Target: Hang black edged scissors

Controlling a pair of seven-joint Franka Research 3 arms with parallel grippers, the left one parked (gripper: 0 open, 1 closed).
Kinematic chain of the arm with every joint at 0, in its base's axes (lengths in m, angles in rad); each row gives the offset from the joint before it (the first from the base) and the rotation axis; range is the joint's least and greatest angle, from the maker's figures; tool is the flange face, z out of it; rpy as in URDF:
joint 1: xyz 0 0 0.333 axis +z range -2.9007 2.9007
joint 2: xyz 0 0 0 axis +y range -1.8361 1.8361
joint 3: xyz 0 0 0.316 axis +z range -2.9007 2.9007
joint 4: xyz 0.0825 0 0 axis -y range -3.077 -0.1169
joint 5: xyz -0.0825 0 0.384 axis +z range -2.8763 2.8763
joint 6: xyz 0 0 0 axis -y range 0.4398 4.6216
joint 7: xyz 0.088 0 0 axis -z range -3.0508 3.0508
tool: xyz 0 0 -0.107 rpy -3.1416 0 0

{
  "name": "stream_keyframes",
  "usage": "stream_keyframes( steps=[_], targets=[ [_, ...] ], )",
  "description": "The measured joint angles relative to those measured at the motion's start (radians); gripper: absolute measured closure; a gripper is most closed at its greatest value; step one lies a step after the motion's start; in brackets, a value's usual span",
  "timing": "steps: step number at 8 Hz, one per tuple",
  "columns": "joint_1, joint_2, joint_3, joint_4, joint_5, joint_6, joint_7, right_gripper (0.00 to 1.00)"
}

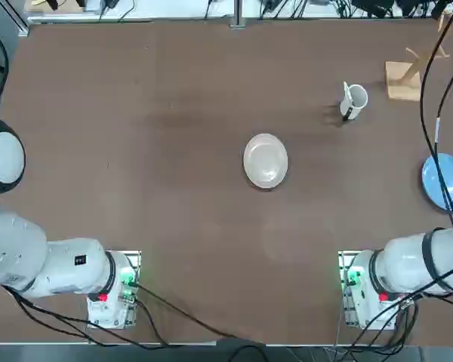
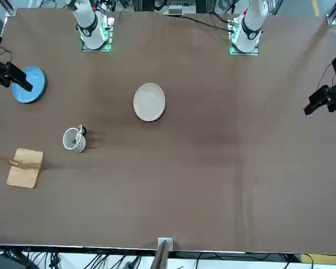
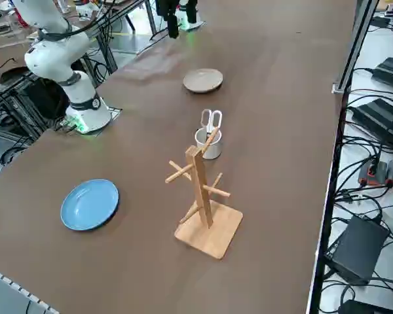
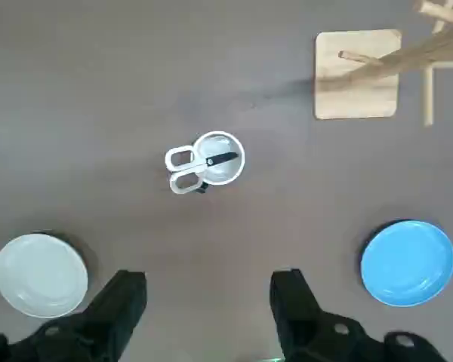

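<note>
**Scissors not hung yet, nothing started**

Surface (image 1: 174, 113): brown, wide, mostly bare. 5 things on it, all well apart from the right arm's base.

Right arm (image 3: 56, 55): folded up near its base at the robot's edge of the surface, not reaching for anything. Its tool (image 4: 208, 298) hung high over the surface looking down, both fingers (image 4: 128, 298) spread wide, gap empty, holding nothing.

Blue plate (image 1: 444, 181): flat on the surface at the robot's far right edge, near the arm. Not part of the job.

Pale plate (image 1: 266, 160): near the middle of the surface, empty.

Wooden rack (image 3: 200, 190): upright post with angled pegs on a square base, far right corner of the surface. All pegs visible in the side view were bare. That's the hang target, by my read.

White mug (image 3: 208, 145): upright, just beside the rack on the side toward the pale plate, not touching it.

Black edged scissors (image 3: 211, 120): stood in the mug, blades down inside, the 2 pale loops sticking up over the rim and leaning to one side. Untouched.

Progress: 0 steps done as far as the frames show. Left to do: bring the tool over the mug, pinch the scissors at the loops, lift clear of the rim, carry across to the rack, thread 1 loop over a peg, release. Loops are thin and tilted, so the grasp needs care.
</note>
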Motion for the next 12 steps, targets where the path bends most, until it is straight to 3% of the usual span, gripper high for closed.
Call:
stream_keyframes(
  steps=[4, 6, 9, 12],
  targets=[
    [0.015, 0.014, 0.012, 0.000, -0.028, 0.001, -0.001, 0.00],
    [0.087, 0.052, 0.018, -0.001, -0.104, 0.017, 0.003, 0.00],
    [0.287, 0.210, 0.024, -0.005, -0.317, 0.088, 0.196, 0.00],
    [0.333, 0.345, 0.023, -0.003, -0.352, 0.203, 0.398, 0.00]
  ],
)
